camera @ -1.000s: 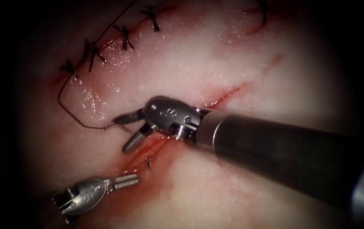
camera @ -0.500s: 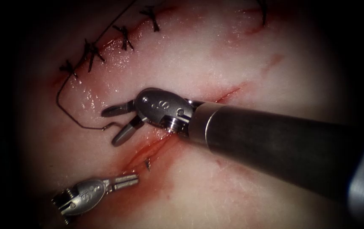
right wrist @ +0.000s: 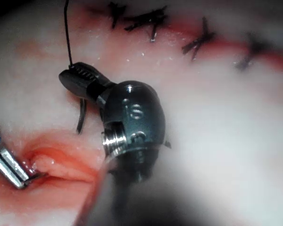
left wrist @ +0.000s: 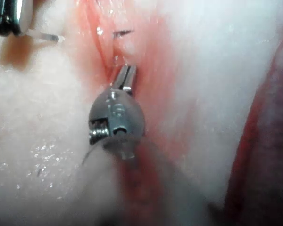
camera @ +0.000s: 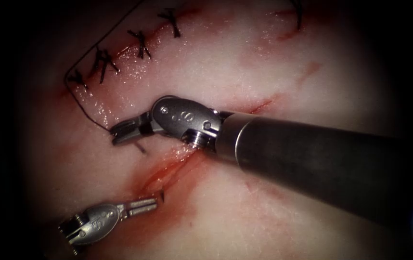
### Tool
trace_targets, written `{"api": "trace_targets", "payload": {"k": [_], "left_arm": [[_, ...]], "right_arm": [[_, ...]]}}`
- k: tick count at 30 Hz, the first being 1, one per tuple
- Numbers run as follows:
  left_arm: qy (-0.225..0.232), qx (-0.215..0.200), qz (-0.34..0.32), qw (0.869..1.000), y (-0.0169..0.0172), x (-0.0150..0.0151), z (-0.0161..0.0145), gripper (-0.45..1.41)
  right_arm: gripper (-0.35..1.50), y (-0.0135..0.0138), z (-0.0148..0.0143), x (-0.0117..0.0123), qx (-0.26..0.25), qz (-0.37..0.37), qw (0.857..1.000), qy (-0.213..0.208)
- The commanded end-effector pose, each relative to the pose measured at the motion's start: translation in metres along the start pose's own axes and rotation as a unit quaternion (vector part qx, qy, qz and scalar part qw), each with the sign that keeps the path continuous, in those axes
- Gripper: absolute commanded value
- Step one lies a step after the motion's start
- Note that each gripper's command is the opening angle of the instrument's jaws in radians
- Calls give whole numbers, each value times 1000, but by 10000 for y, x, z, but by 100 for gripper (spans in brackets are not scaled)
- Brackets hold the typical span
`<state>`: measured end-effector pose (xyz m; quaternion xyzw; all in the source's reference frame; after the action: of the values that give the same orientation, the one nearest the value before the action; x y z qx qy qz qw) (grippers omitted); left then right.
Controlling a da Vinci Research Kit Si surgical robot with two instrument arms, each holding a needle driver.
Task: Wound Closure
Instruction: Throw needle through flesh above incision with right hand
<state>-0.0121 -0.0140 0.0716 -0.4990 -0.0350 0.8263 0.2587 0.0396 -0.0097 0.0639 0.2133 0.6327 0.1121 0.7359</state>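
The right claw (camera: 120,133), open wide half a second ago, is now closed on the needle (camera: 140,147) near its thread end, on the left side of the lower cut (camera: 168,168). The thread (camera: 83,103) that lay slack in a rounded loop on the tissue (camera: 245,62) now runs straighter from the claw up to the sutured cut. Only a short dark piece of the needle pokes out below the jaws, going into the tissue; in the right wrist view it curves down from the right claw (right wrist: 78,77) as a thin dark arc (right wrist: 80,117), with the thread (right wrist: 66,33) rising from the jaws.

The left claw (camera: 141,205) keeps its place at the lower end of the open cut, jaws pressed together with nothing visible between them, tips close to a small dark point (camera: 161,196) at the wound edge. In the left wrist view, the left claw (left wrist: 126,77) sits right at the red groove.

Above, a row of dark knotted stitches (camera: 139,43) with short bristly cut ends closes an earlier cut. The right tool's thick dark shaft (camera: 322,168) covers part of the lower cut. The tissue is pale, wet and glossy, smeared with red fluid (camera: 177,159) along the open wound. Both claws are polished metal with rounded wrist housings.
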Motion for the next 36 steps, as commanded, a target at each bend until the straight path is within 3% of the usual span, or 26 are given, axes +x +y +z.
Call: {"api": "trace_targets", "payload": {"k": [1, 6, 10, 14, 18, 25, 33, 36], "left_arm": [[1, 0, 0, 1000, -2, -3, 8, -22], [1, -1, 0, 1000, -2, -3, 7, -22], [1, -1, 0, 1000, -2, -3, 7, -22], [1, -1, 0, 1000, -2, -2, 7, -22], [1, -1, 0, 1000, -3, -3, 7, -22], [1, -2, 0, 1000, -3, -3, 7, -22], [1, -2, 0, 1000, -4, -2, 6, -22], [0, -1, -1, 1000, -3, -1, 6, -20]], "right_arm": [[-35, 9, 8, -5, 2, 9, 1000, -7], [-35, 8, 6, -14, 12, 30, 999, -23], [-35, 3, 4, -17, 23, 92, 995, -22], [-35, -5, 1, -22, 29, 193, 980, -30], [-35, -10, -2, -27, 36, 229, 971, -57], [-35, -29, -1, -40, 82, 293, 950, -66], [-35, -41, -9, -47, 96, 310, 943, -69], [-35, -34, -8, -44, 78, 288, 953, -57]]}}
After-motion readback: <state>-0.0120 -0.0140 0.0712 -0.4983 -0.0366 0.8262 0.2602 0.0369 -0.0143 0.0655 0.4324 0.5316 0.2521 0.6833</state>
